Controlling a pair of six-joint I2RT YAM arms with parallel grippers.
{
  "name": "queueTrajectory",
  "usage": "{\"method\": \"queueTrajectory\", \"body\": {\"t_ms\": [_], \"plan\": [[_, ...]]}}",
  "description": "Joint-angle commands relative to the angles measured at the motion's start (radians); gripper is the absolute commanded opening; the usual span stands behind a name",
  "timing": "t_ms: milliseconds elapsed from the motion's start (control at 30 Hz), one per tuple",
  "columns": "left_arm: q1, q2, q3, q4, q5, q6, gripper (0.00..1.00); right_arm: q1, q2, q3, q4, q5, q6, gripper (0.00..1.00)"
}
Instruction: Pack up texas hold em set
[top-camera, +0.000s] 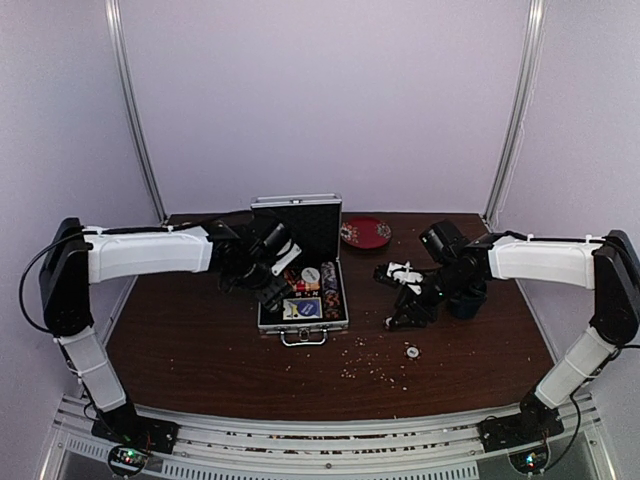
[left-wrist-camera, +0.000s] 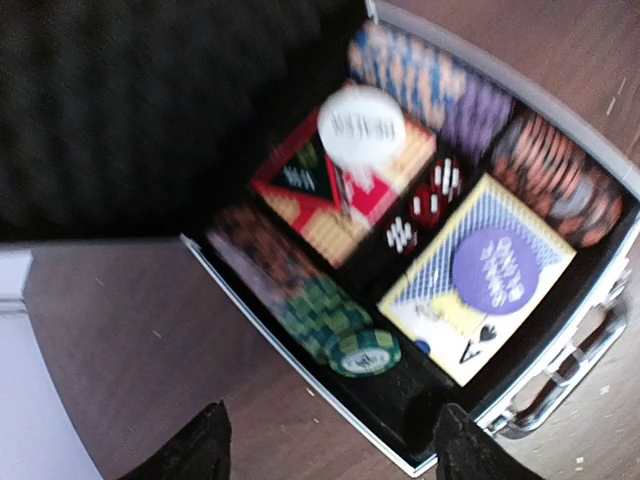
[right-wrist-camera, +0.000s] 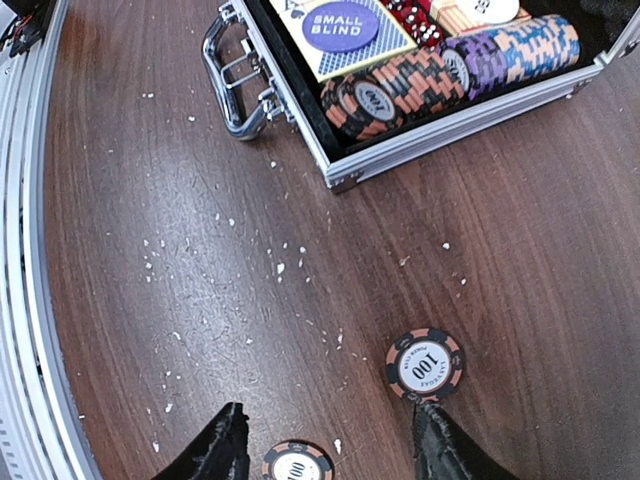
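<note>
The silver case (top-camera: 302, 322) lies open at the table's middle, lid up. In the left wrist view it holds rows of chips (left-wrist-camera: 330, 320), a blue-backed deck (left-wrist-camera: 490, 290), a red deck (left-wrist-camera: 330, 200), red dice (left-wrist-camera: 425, 205) and a white dealer button (left-wrist-camera: 360, 125). My left gripper (top-camera: 270, 290) is open and empty above the case's left wall (left-wrist-camera: 330, 455). My right gripper (top-camera: 402, 318) is open low over the table (right-wrist-camera: 330, 450). One orange-black 100 chip (right-wrist-camera: 296, 466) lies between its fingers. Another 100 chip (right-wrist-camera: 425, 365) lies just ahead of the right fingertip (right-wrist-camera: 440, 445). A loose chip (top-camera: 411, 351) also shows in the top view.
A red round plate (top-camera: 365, 232) sits at the back, right of the lid. A dark mug (top-camera: 467, 302) stands beside my right wrist. White crumbs dot the table in front of the case (right-wrist-camera: 230, 250). The case handle (right-wrist-camera: 235, 90) faces the near edge.
</note>
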Motion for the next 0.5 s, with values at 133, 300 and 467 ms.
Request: {"method": "queueTrajectory", "body": {"t_ms": [133, 300, 467], "plan": [[0.004, -0.091, 0.206, 0.037, 0.124, 0.048, 0.73, -0.005, 0.018, 0.144, -0.09, 0.053, -0.022, 0.56], [0.004, -0.084, 0.248, 0.155, 0.154, 0.055, 0.71, 0.003, 0.086, 0.249, -0.171, 0.167, -0.044, 0.55], [0.005, -0.143, 0.117, 0.288, 0.112, 0.083, 0.7, 0.036, 0.173, 0.295, -0.238, 0.255, -0.04, 0.53]]}}
